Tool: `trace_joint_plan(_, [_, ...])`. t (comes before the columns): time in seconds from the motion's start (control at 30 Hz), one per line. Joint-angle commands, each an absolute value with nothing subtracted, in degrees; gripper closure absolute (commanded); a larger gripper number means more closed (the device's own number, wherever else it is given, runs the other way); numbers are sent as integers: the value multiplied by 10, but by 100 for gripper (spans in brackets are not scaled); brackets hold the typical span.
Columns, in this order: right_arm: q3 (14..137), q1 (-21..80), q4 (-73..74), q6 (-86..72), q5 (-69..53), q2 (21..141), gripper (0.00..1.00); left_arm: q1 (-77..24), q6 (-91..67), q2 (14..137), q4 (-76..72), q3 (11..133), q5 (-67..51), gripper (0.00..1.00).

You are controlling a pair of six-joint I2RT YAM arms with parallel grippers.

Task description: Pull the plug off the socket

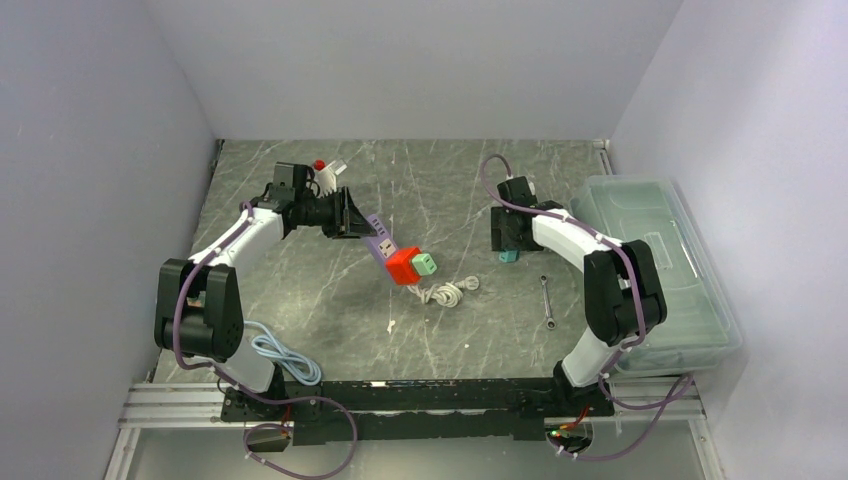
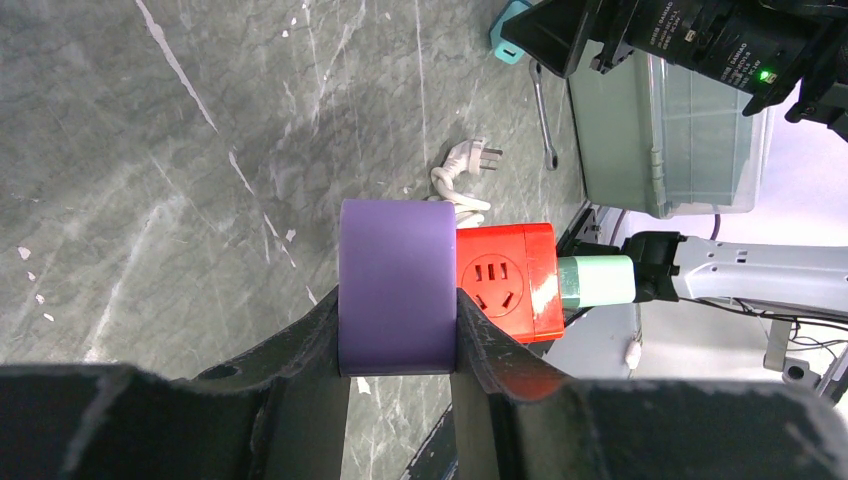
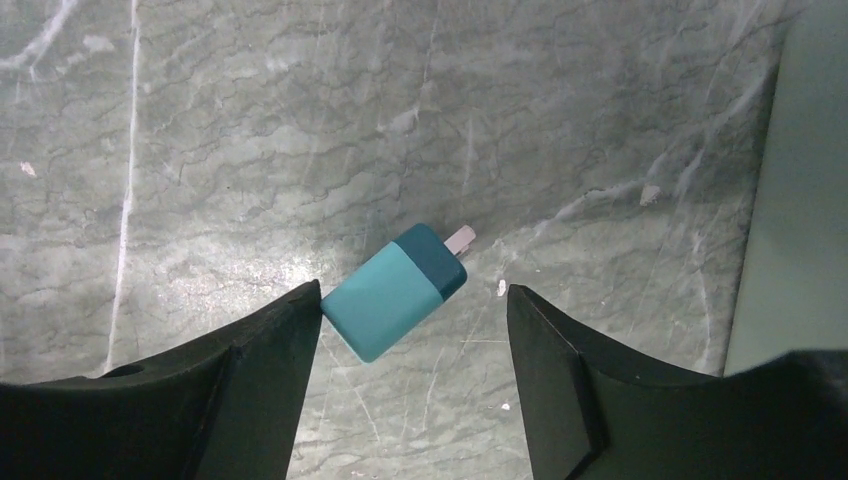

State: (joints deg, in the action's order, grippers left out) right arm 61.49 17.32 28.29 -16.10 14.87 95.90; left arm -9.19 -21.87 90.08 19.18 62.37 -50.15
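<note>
My left gripper [image 1: 350, 222] is shut on a purple power strip [image 1: 378, 240] and holds it off the table. In the left wrist view the strip [image 2: 397, 285] sits clamped between both fingers [image 2: 300, 350]. A red socket cube [image 2: 505, 282] is plugged onto the strip, and a mint-green plug [image 2: 597, 281] sticks out of the cube's far side [image 1: 425, 264]. My right gripper [image 1: 508, 245] is open and low over the table. A teal plug [image 3: 395, 290] lies loose on the table between its fingers, close to the left one.
A white cable with a plug [image 1: 447, 292] lies coiled under the red cube. A wrench [image 1: 547, 300] lies near the right arm. A clear lidded box [image 1: 660, 270] stands along the right edge. A pale blue cable [image 1: 283, 355] lies by the left base. A small red-and-white item [image 1: 328, 170] is at the back left.
</note>
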Motion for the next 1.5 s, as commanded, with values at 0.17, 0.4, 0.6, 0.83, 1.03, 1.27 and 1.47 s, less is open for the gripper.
trace_joint_plan(0.17, [624,172,266,-150,121,915,21,-91,-225,880,165,637,-550,100])
trace_joint_plan(0.4, [619,172,242,-144,58,870,16,-87,-193,877,206,652,-522,100])
trace_joint_plan(0.6, [563,174,128,-115,-151,788,14,-80,-161,903,280,674,-452,100])
trace_joint_plan(0.83, [520,208,47,-113,-326,743,11,-54,-187,977,284,682,-497,100])
trace_joint_plan(1.03, [504,265,30,-114,-333,745,15,-53,-184,979,283,681,-491,100])
trace_joint_plan(1.27, [516,323,12,-125,-329,789,22,-53,-186,986,279,679,-493,100])
trace_joint_plan(1.47, [522,342,-15,-144,-317,819,29,-53,-187,980,276,677,-494,100])
